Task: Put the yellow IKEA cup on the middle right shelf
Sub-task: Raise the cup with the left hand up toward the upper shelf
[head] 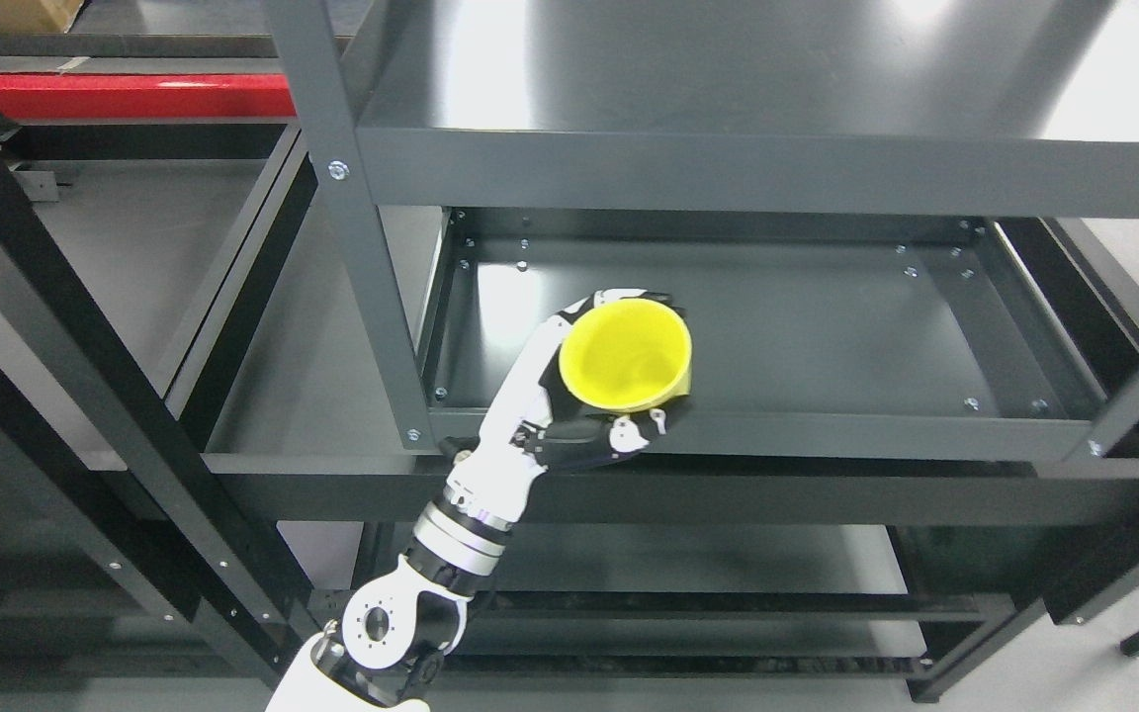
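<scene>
Head view: the round yellow plastic cup (626, 356) is gripped by the curled fingers of the left hand (579, 396) just over the front lip of the dark metal middle shelf (827, 326), so it can be set down inside

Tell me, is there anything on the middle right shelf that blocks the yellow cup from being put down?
Nothing visible does. The left hand holds the yellow cup over the shelf's front left part, and the middle right shelf shows only bare dark metal.
</scene>
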You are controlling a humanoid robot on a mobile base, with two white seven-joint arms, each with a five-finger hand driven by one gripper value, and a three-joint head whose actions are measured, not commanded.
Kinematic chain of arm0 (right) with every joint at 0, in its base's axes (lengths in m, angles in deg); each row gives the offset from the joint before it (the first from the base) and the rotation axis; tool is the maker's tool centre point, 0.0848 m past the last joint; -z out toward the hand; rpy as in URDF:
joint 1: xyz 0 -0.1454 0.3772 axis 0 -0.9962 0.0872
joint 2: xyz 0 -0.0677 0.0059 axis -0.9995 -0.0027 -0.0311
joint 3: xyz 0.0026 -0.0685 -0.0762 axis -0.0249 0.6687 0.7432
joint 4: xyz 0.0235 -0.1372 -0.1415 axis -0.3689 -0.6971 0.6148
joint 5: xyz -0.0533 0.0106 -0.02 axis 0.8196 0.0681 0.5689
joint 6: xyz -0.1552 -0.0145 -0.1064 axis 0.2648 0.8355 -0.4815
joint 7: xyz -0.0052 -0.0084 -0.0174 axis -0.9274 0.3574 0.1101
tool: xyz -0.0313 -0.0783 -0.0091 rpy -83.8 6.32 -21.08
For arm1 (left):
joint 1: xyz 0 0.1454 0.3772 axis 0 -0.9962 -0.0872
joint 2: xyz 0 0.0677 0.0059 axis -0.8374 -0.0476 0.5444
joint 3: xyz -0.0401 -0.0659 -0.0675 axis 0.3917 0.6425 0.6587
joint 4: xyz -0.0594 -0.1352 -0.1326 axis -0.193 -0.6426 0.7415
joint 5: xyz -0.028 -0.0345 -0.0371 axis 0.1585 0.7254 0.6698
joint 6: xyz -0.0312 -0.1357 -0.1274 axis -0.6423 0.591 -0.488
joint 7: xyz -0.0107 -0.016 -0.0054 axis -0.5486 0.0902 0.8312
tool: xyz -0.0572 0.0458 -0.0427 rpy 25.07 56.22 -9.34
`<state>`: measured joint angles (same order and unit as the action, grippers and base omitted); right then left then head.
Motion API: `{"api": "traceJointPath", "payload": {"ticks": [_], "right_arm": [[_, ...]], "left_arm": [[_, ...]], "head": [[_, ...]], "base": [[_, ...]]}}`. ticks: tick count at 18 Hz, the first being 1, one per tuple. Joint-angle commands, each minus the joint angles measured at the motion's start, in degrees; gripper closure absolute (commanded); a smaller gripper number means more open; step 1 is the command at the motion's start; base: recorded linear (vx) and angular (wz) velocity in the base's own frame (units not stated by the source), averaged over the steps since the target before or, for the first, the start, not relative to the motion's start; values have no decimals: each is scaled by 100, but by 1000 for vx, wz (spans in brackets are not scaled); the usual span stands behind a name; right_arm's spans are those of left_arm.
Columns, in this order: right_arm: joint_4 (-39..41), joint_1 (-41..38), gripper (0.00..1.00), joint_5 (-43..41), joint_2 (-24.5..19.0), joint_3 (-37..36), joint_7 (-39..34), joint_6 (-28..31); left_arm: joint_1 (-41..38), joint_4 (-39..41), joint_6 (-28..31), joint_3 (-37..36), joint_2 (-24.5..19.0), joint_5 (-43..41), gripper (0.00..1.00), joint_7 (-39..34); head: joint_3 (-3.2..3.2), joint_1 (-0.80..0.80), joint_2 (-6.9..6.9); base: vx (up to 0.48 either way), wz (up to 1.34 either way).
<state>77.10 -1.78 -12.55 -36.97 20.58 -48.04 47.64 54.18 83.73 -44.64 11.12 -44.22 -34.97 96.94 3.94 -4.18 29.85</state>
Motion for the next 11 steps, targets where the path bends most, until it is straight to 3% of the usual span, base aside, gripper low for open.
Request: {"api": "traceJointPath", "payload": {"ticks": [1,11], "right_arm": [[0,-79,1,-141,100,97,-10,3],[0,-79,1,-141,100,97,-10,3]], "left_arm": [[478,48,-20,-1601,-100,0,99,-3],[1690,145,23,-1901,-100,877,99,6]], "head": [[0,0,0],[0,0,0]], "base": [[106,148],[26,39]]}}
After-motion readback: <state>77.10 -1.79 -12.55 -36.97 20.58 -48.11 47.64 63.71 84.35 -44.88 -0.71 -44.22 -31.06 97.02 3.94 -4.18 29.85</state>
